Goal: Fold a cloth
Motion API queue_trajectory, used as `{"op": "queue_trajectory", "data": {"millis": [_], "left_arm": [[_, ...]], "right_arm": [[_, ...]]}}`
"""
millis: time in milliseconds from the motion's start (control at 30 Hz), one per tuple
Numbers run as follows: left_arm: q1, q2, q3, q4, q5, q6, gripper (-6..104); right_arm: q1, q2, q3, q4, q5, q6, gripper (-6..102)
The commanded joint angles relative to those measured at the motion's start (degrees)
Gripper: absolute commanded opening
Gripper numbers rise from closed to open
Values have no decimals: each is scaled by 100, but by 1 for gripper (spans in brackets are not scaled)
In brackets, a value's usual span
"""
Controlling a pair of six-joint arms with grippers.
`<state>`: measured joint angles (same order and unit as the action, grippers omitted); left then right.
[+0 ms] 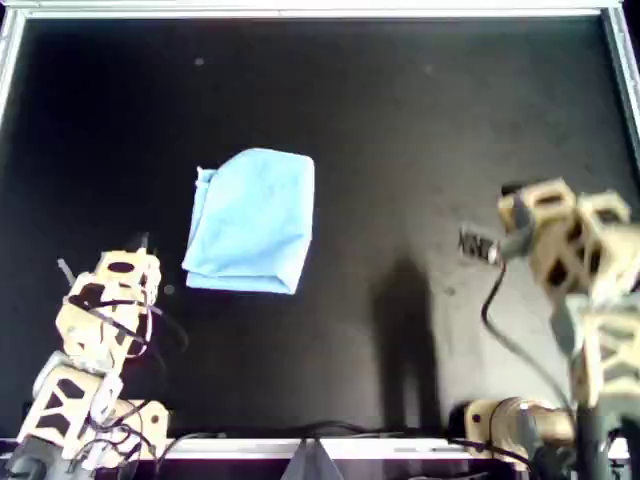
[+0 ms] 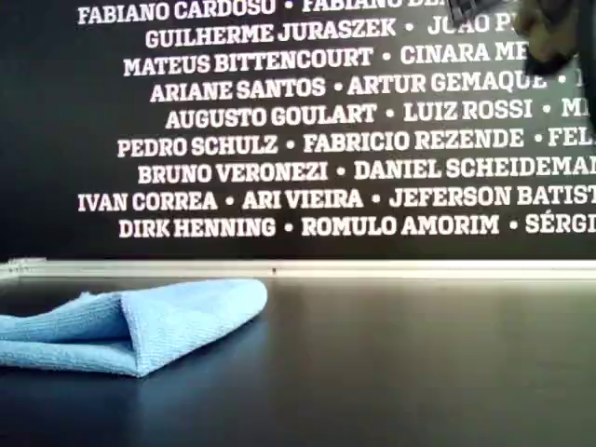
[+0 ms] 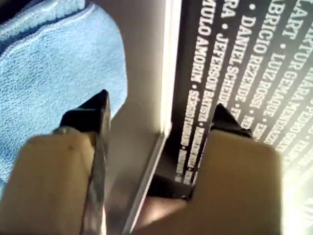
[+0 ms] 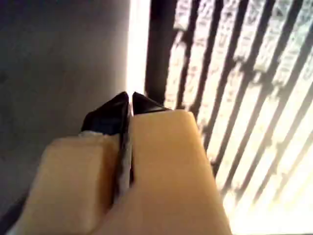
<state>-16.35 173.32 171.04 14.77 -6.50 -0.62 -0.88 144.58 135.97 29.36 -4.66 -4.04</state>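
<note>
In the overhead view the left arm sits in the lower left of the frame, its tan links stacked diagonally up from the bottom edge, and the left gripper (image 1: 133, 250) points up-frame toward the cloth (image 1: 252, 221) without touching it. The right arm rises from the lower right of that frame, bends at mid-height and ends in the right gripper (image 1: 480, 245) at the right side, well apart from the cloth, throwing a dark shadow on the black counter (image 1: 400, 120). The light-blue cloth lies folded into a rough rectangle left of centre in the overhead view, its layered edges showing along its left side. The left wrist view shows what the overhead view cannot: the left gripper (image 3: 159, 110) has its black-tipped jaws spread wide with nothing between them, and the cloth (image 3: 54, 73) lies just beyond one fingertip. The right wrist view shows the right gripper (image 4: 129, 100) with its jaws pressed together, empty. The exterior view, low at counter level, shows the cloth (image 2: 140, 321) at the lower left as a doubled sheet with a rounded fold, a wall of white printed names (image 2: 317, 140) behind it, and a blurred tan arm part at the upper right.
</note>
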Motion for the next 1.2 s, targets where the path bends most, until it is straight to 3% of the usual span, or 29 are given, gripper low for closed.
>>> {"op": "queue_trajectory", "data": {"millis": [0,100,333,433,533,733,867,1067,1167], "left_arm": [[132,97,-88,-88,-62,26,73],[132,97,-88,-79,-308,35,73],[123,123,-79,-79,-1274,35,73],[123,316,132,-62,-1477,35,73],[123,343,167,246,-1521,-18,73],[123,343,167,1626,-1433,-70,73],[158,352,176,1995,-1521,-79,73],[729,360,176,2021,-1459,-97,73],[756,360,176,2373,-1415,-360,73]], "right_arm": [[-413,905,624,-413,-35,35,1],[-642,1573,1213,-413,-35,35,1],[-650,2874,2821,-413,-53,97,2],[-650,3349,3507,-413,-44,44,2],[-650,3410,3832,-299,-35,88,2],[-650,3384,3797,-290,-53,114,1],[-615,3393,3797,-290,-132,114,1],[-633,3393,3797,-26,-44,123,1],[-580,3401,3797,598,-35,123,1]]}}
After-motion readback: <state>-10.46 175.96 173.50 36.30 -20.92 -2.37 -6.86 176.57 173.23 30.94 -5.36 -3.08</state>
